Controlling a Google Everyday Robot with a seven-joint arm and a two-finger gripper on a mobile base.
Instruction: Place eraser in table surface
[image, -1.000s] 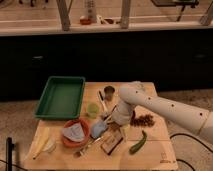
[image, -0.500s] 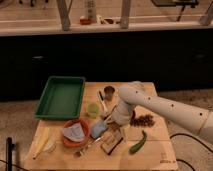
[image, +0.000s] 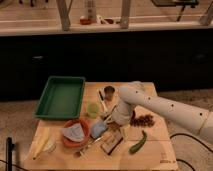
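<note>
The pale-wood table surface carries many small items. My gripper hangs low over the middle of the table, at the end of the white arm that reaches in from the right. A bluish-grey block, which may be the eraser, sits right under and to the left of the gripper. I cannot tell whether the gripper touches or holds it.
A green tray stands at the back left. An orange bowl with a grey cloth is at the front left, beside a banana. A green cup, a dark cup, grapes, a green vegetable and a brown packet surround the gripper.
</note>
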